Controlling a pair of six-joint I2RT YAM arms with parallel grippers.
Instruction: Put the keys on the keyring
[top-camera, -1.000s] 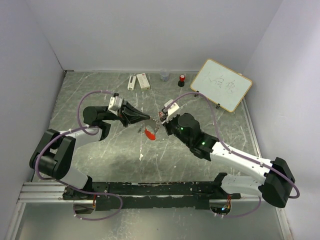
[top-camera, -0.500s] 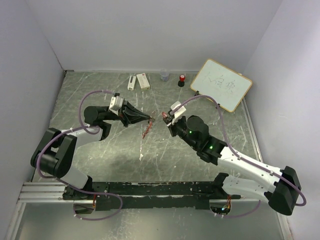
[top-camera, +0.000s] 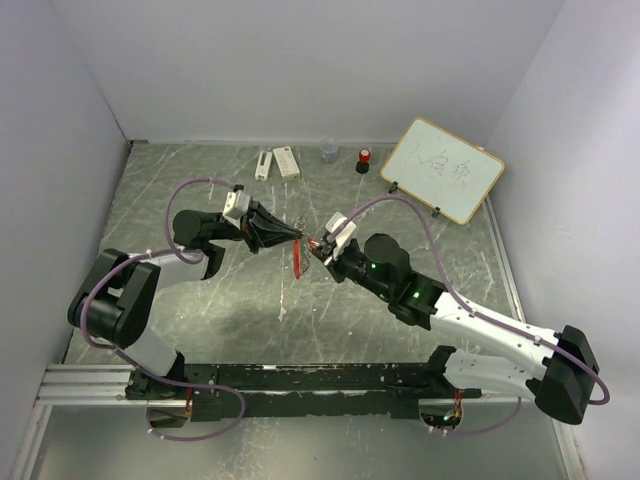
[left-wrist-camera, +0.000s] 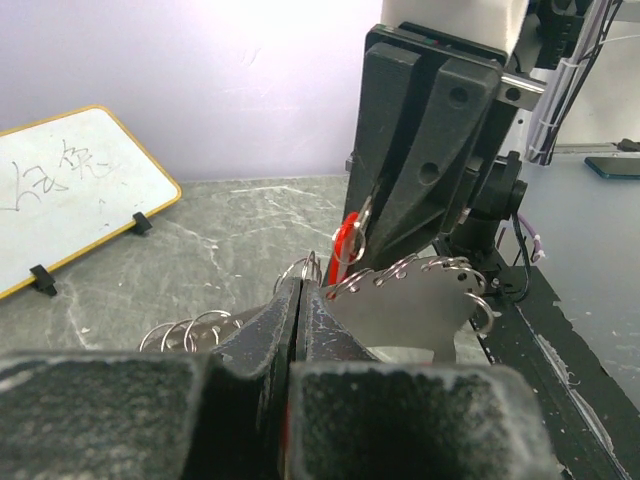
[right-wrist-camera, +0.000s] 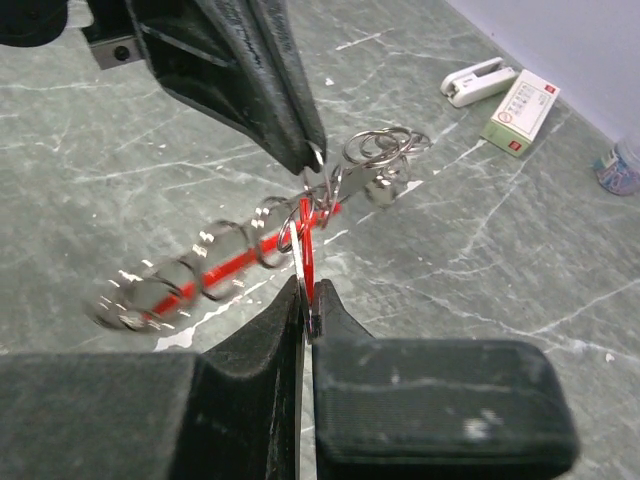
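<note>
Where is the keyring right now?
In the top view, the keyring is at mid-table, between the nearly touching tips of the left hand and the right hand, its red fob hanging down.

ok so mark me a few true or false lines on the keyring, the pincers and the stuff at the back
1. The left pincer and the right pincer are both shut. True.
2. The keyring lies loose, held by nothing. False: the left pincer grips its grey plate, clear of the table.
3. The right pincer pinches a thin red and silver piece, likely a key. True.
4. The red-capped cylinder sits in the left pincer. False: it stands by the back wall, left of the whiteboard.
5. The whiteboard is at the table's far right. True.
</note>
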